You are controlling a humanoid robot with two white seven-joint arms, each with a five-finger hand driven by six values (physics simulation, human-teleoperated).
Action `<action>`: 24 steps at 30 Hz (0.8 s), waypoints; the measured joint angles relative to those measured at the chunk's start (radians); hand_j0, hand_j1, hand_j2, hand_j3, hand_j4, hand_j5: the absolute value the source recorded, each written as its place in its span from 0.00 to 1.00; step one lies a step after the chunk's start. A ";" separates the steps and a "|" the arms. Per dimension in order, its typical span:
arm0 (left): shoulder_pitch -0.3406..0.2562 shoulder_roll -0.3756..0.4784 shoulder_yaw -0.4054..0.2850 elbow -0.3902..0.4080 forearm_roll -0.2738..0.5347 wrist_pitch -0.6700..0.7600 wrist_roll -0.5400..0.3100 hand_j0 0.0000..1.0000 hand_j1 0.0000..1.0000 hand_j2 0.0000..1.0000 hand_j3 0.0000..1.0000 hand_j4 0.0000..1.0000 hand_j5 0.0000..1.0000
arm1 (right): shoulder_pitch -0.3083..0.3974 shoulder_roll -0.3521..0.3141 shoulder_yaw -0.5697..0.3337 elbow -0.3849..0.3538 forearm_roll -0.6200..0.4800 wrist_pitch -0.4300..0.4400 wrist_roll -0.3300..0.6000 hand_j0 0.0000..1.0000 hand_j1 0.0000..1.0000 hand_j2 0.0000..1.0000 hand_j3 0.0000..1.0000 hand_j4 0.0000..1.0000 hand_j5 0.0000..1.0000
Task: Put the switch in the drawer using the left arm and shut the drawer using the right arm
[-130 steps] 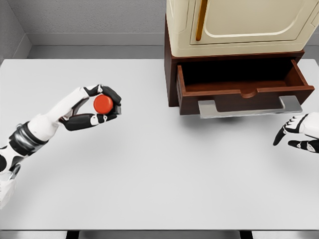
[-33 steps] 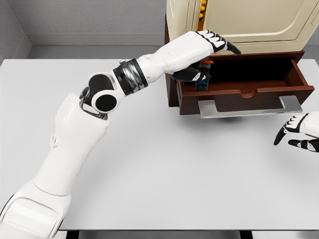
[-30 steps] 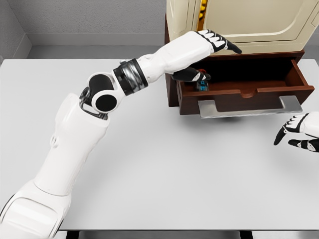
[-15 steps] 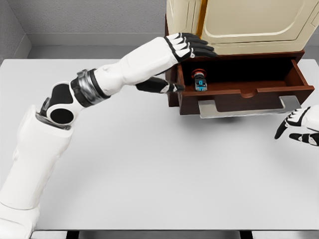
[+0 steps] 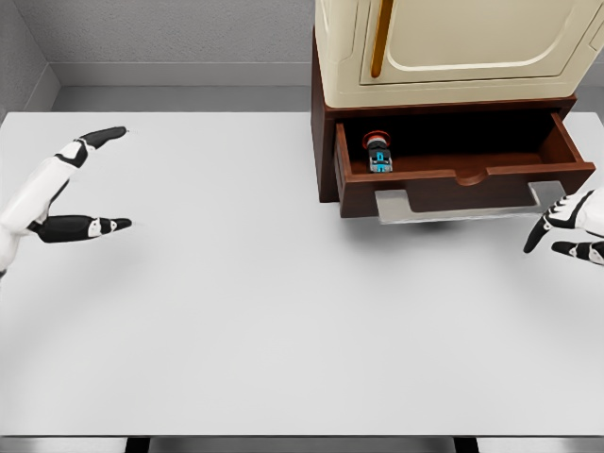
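— Where is the switch [image 5: 378,153] sitting?
— I'm seeing it lying inside the open drawer [image 5: 453,176], at its left end, well apart from my left hand [image 5: 66,193], whose fingers [image 5: 102,135] are spreading empty.
— And the right hand [image 5: 576,226]?
— It's hovering near the handle [image 5: 472,202], fingers loosely parting.

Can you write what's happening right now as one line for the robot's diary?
red-capped switch: inside open brown wooden drawer | left hand: open, empty, far left | right hand: near grey handle | drawer not yet closed

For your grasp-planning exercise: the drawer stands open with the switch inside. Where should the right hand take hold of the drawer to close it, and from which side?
Probably the grey handle across the drawer front, approached from the front by the right hand. The bar juts toward the robot, giving a broad face to push.
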 measured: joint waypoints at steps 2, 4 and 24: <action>-0.002 0.018 0.015 0.027 -0.001 0.000 -0.001 1.00 1.00 1.00 1.00 1.00 1.00 | -0.011 -0.001 0.002 0.000 0.000 0.000 0.000 0.53 0.53 0.53 0.53 0.53 0.53; -0.002 0.029 0.023 0.047 -0.001 0.000 -0.002 1.00 1.00 1.00 1.00 1.00 1.00 | -0.014 -0.001 0.009 -0.001 -0.001 0.001 0.000 0.53 0.53 0.53 0.53 0.53 0.53; 0.000 0.038 0.028 0.069 -0.005 0.000 -0.003 1.00 1.00 1.00 1.00 1.00 1.00 | -0.084 0.005 0.105 0.009 0.009 0.003 0.002 0.53 0.53 0.53 0.53 0.53 0.53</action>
